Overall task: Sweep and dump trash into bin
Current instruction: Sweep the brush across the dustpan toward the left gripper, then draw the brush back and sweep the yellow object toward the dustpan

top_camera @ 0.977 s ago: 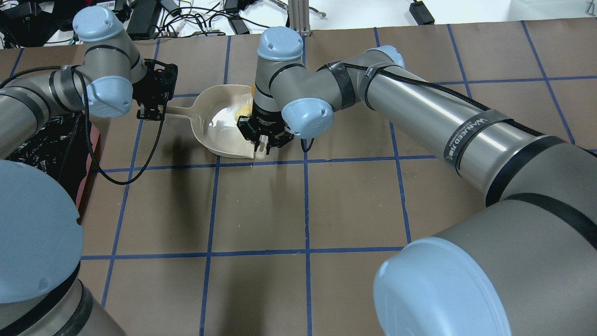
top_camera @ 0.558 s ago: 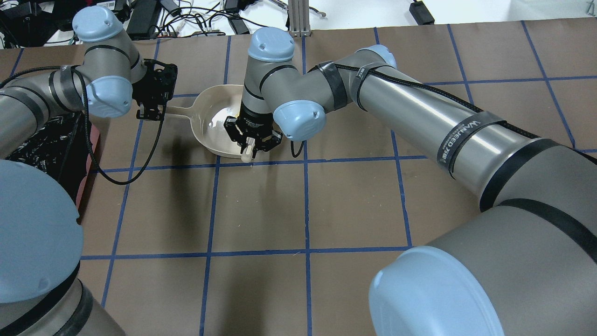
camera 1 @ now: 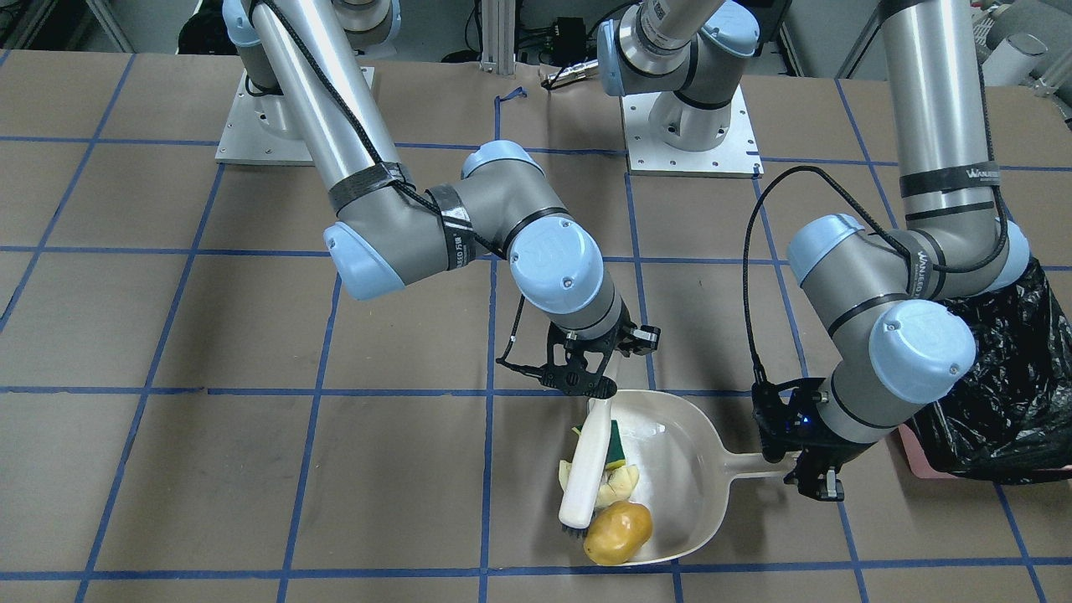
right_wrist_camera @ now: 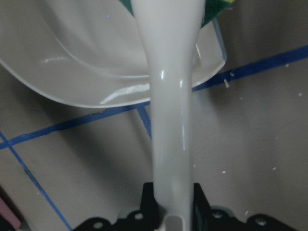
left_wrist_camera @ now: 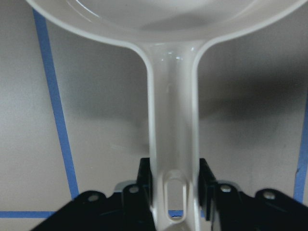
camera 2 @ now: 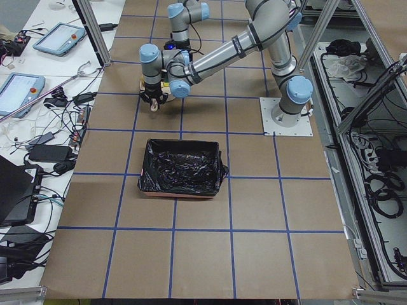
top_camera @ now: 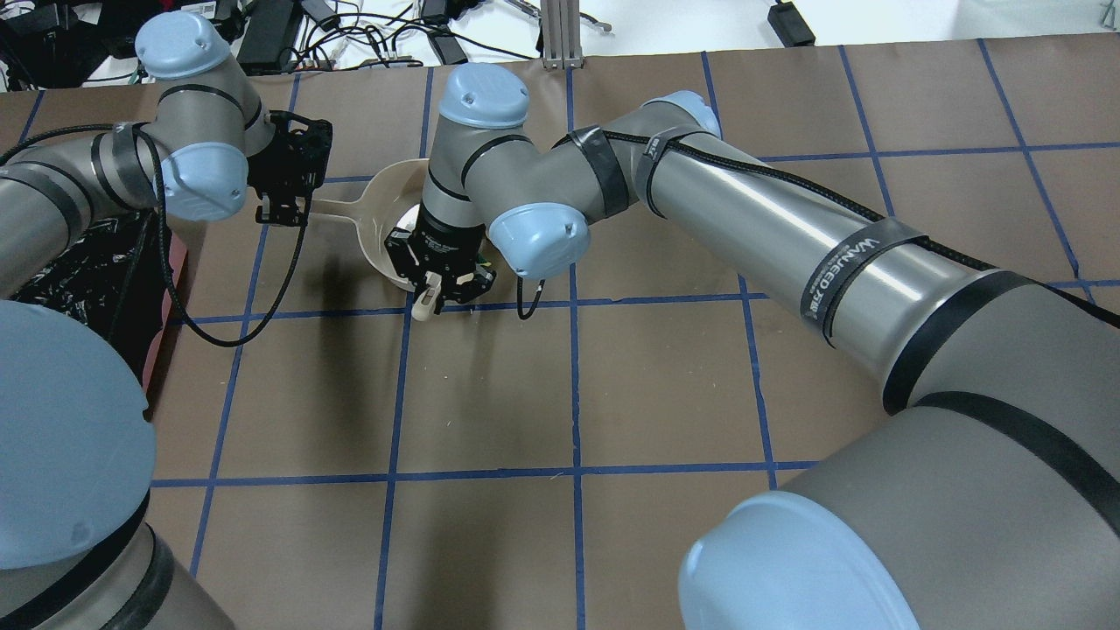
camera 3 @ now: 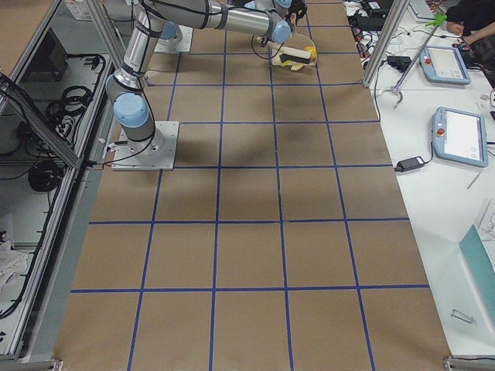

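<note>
So the sponge (camera 1: pixel 616 444), fruit slice (camera 1: pixel 621 479) and lump (camera 1: pixel 618 521) all sit in the dustpan (camera 1: pixel 670 452), brush (camera 1: pixel 586 465) held in my right gripper, bin (camera 1: pixel 997 394) just past the handle (camera 1: pixel 754 466).

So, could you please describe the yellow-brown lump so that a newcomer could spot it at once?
Find the beige dustpan near the black-lined bin. At its lowest corner in the front-facing view, next to the bristles of the white brush, lies the lump. It alone is rounded, glossy and yellow-brown; the sponge is green-topped, the fruit slice pale.

Overhead, front, two end views; wrist cameras close, sharing dustpan (left_wrist_camera: pixel 171 120).
</note>
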`<act>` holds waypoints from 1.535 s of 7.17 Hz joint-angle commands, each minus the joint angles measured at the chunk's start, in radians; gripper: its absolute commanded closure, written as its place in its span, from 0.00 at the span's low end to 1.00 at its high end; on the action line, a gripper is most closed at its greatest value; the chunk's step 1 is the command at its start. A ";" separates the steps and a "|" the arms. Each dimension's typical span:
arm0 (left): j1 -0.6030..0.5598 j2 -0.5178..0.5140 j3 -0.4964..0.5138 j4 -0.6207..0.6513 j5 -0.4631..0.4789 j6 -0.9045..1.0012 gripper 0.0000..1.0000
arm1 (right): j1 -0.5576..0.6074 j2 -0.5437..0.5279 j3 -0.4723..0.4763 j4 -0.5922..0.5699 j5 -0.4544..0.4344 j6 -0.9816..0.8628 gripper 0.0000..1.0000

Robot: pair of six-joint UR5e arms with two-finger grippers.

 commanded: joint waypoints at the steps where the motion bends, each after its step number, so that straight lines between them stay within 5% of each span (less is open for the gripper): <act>1: 0.000 0.000 0.000 0.000 0.001 0.000 0.71 | 0.019 -0.019 0.000 -0.020 0.063 0.156 1.00; 5: 0.000 0.000 0.000 0.000 0.001 0.000 0.71 | -0.058 -0.120 0.001 0.219 -0.131 -0.170 1.00; 9: 0.000 0.000 0.000 0.000 0.001 -0.002 0.71 | -0.067 -0.108 0.017 0.219 -0.285 -0.387 1.00; 11: 0.000 0.000 0.000 0.000 -0.001 -0.002 0.71 | -0.066 -0.080 0.021 0.175 -0.276 -0.410 1.00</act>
